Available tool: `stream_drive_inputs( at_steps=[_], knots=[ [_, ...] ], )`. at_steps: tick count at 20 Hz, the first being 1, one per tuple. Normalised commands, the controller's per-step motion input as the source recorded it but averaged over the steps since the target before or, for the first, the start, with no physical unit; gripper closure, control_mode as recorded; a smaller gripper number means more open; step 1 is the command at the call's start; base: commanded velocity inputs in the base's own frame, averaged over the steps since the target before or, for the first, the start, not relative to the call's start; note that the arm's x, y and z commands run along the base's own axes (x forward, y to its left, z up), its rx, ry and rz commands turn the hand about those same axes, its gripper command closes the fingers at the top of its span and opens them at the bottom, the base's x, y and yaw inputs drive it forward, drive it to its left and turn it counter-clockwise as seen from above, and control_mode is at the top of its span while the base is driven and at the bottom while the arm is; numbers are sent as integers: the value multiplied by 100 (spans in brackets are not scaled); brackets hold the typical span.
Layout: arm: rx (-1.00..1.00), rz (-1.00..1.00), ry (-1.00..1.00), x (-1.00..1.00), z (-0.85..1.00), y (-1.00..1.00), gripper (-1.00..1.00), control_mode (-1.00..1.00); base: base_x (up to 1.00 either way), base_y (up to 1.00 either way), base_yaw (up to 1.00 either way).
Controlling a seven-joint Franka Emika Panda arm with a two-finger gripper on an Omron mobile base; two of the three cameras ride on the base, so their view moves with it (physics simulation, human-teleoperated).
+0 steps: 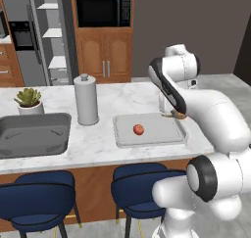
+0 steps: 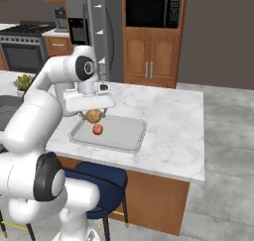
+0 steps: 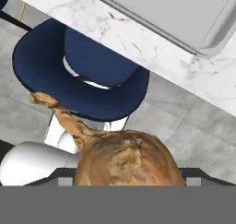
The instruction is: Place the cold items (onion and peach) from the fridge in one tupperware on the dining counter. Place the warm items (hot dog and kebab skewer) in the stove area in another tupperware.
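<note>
I am carrying the onion (image 2: pixel 94 116) in my gripper (image 2: pixel 93 114), my jaws standing wide around its round body and clamped on it; in the hand view its papery brown skin (image 3: pixel 126 161) is bulging right up between my tips, with the dry stalk trailing off to one side. I am hanging high up, still short of the shallow grey tupperware (image 2: pixel 130 136) on the dining counter (image 2: pixel 173 131), so the tray floor is lying ahead of and below me. The peach (image 2: pixel 97 129) is sitting in that tray already, farther ahead of me, apart from the onion.

As for handling, I am judging the onion to be firm and moderately weighty for its kind, stiff enough to take a squeeze without bruising. Its loose outer skin is the worry: it is likely slippery and may shear or flake under my pads, letting the bulb roll. I am holding it across its widest part, which seems the sound place; the stalk would be a poor hold, thin and brittle. Being round, it is liable to roll once released, and might knock the softer peach, so I am thinking a low release beside the peach, well inside the rim, would suit.
</note>
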Motion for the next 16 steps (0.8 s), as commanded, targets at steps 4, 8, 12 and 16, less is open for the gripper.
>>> stream_drive_inputs(
  at_steps=[4, 8, 12, 16],
  knots=[
    [11, 19, 15, 65, -55, -26, 100, -100, 0, 0, 0],
    [13, 20, 0, 51, -54, -23, 100, -100, 0, 0, 0],
    [14, 19, -3, 42, -52, -17, 100, -100, 0, 0, 0],
    [13, 17, -9, 43, -51, -8, 100, -100, 0, 0, 0]
  ],
)
